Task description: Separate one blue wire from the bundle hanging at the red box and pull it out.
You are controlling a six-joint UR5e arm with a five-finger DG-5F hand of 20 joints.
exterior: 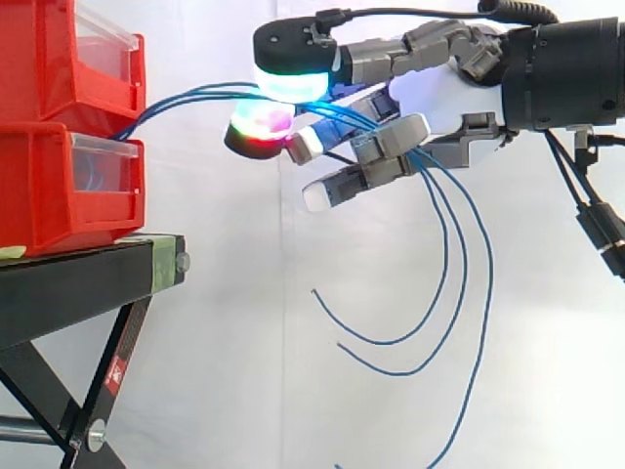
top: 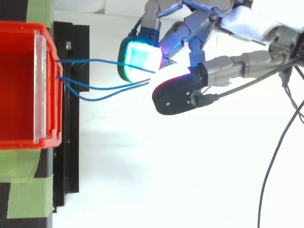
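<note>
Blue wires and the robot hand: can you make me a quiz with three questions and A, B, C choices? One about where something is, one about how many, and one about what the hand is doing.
1. Where do the loose ends of the blue wires hang?
A. below the hand
B. inside a bin
C. on the stand

2. How many red bins are stacked in the side view?
A. one
B. two
C. four

3. What is the hand doing?
A. resting open, away from the wires
B. lying flat on the stand
C. pinching the wires

Answers:
1. A, the ends dangle under the fingers.
2. B, one bin sits on another.
3. C, the wires run between its glowing pads.
</note>
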